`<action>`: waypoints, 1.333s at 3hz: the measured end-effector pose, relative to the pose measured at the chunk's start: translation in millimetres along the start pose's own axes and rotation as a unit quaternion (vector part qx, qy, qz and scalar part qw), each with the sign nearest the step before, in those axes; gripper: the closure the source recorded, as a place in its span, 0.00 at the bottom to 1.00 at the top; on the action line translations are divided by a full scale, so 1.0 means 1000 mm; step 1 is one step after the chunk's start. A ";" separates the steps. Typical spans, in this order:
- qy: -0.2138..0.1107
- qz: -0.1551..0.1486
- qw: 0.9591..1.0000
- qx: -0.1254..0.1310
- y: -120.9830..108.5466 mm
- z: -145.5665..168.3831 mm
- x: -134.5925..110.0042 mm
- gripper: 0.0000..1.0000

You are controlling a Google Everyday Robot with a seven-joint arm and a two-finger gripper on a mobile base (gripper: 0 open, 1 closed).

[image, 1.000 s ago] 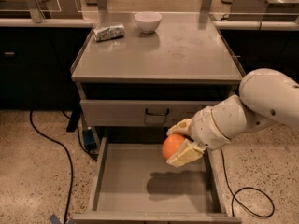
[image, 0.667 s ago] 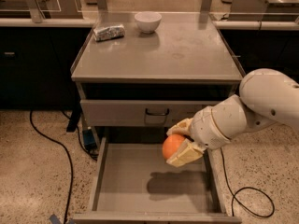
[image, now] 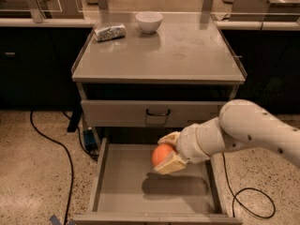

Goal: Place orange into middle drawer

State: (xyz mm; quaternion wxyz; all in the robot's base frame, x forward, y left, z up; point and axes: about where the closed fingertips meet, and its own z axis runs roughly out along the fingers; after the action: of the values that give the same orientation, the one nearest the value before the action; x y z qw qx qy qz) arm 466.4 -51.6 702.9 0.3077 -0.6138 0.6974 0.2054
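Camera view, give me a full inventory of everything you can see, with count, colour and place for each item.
orange: one, bright orange, held over the open middle drawer
middle drawer: one, grey, pulled out low on the cabinet
upper drawer: one, grey front with dark loop handle, shut, just above
cabinet: one, grey, centre of view
bowl: one, white, back of the cabinet top
packet: one, silvery, left of the bowl
cables: two, black, on the speckled floor either side of the cabinet
arm: one, white, reaching in from the right
end effector: one, cream, shut on the orange above the drawer floor
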 end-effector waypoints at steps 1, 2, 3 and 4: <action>-0.009 0.024 1.000 0.002 -0.009 0.057 0.016 1.00; 0.005 0.048 0.999 -0.004 -0.006 0.108 0.035 1.00; 0.034 0.082 0.996 0.008 0.007 0.130 0.059 1.00; 0.031 0.118 0.993 -0.004 0.019 0.143 0.081 1.00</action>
State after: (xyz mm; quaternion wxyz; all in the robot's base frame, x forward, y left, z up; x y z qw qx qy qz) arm 468.0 -12.6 542.8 0.2576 -0.5343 0.7733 0.2239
